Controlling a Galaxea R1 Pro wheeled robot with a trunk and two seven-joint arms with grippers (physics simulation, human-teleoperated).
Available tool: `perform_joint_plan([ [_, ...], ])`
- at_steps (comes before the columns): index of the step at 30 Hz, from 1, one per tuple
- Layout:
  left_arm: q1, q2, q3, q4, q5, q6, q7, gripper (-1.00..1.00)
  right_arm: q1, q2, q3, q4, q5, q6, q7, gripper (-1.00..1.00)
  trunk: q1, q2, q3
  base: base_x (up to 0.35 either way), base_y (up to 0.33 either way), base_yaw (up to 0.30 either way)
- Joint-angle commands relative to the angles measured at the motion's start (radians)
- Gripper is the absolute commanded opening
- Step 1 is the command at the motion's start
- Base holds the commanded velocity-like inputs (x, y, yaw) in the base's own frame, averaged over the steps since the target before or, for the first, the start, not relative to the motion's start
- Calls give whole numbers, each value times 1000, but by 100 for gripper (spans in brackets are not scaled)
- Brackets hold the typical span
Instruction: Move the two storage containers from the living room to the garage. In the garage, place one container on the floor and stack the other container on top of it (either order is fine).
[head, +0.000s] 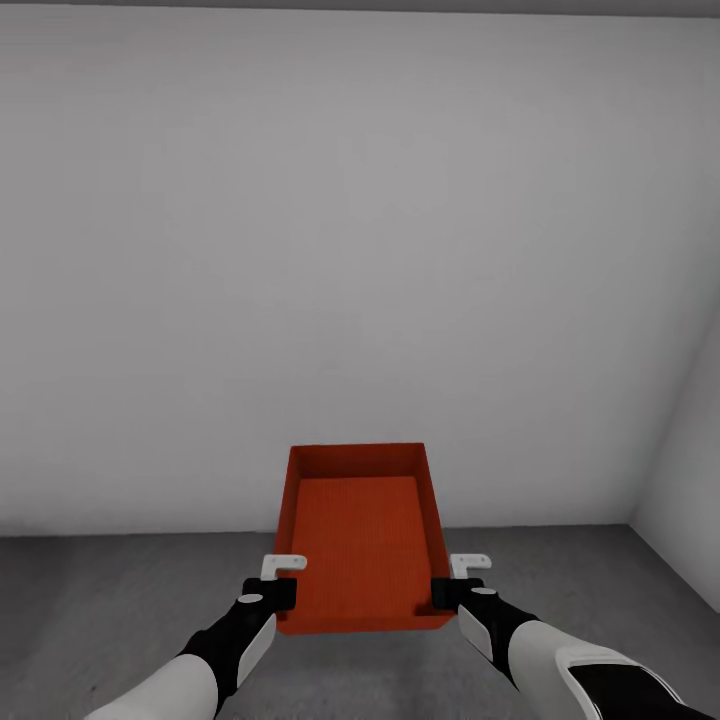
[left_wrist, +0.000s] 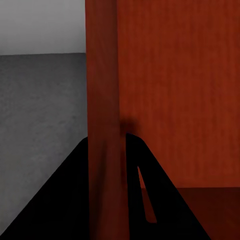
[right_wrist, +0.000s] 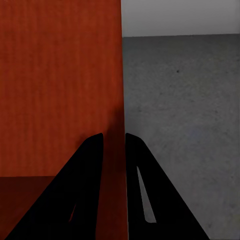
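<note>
A plain white wall (head: 360, 260) rose in front of me, taking up most of what my head camera saw, and a second white wall (head: 690, 470) met it at a corner off to my right. Below them ran the dull grey mottled floor (head: 120, 590) of the garage.

I held one orange-red storage container (head: 360, 540) out in front of my trunk, between my two arms and above that floor. It was open on top, its ribbed bottom in plain sight, its far end pointing toward the wall ahead. It did not touch the floor.

My left arm (head: 200, 670) reached in from the lower left and my right arm (head: 560, 660) from the lower right, each meeting a long side of the container near its closest end.

My left fingers (head: 282, 590) were clamped on the left side wall: in the left wrist view that wall (left_wrist: 105, 125) ran edge-on between my two dark fingers (left_wrist: 150, 200), one outside over the floor, one inside the bin. My right fingers (head: 446, 590) were clamped on the right side wall in the same way, the thin orange wall (right_wrist: 114, 150) squeezed between the two black fingers (right_wrist: 75, 195), with grey floor (right_wrist: 185, 125) beyond.
</note>
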Motion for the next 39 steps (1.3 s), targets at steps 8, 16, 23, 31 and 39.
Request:
perform_joint_plan([
  [8, -1, 1, 11, -5, -13, -38, 24, -100, 0, -1, -22, 3, -7, -2, -52, -100, 0, -1, -13, 0, 0, 0],
  [16, -1, 1, 11, -5, -13, -38, 24, -100, 0, -1, -23, 3, -7, -1, -52, -100, 0, -1, -26, 0, 0, 0],
  [23, -1, 1, 10, -5, -13, -38, 24, -100, 0, -1, -23, 3, -7, -1, -52, -100, 0, -1, -37, 0, 0, 0],
  [31, -1, 1, 10, -5, -13, -38, 24, -100, 0, -1, -23, 3, -7, 0, -52, -100, 0, -1, -50, 0, 0, 0],
  [39, -1, 1, 10, -5, -13, -38, 24, -100, 0, -1, -22, 3, -7, 0, -52, -100, 0, -1, -63, 0, 0, 0],
])
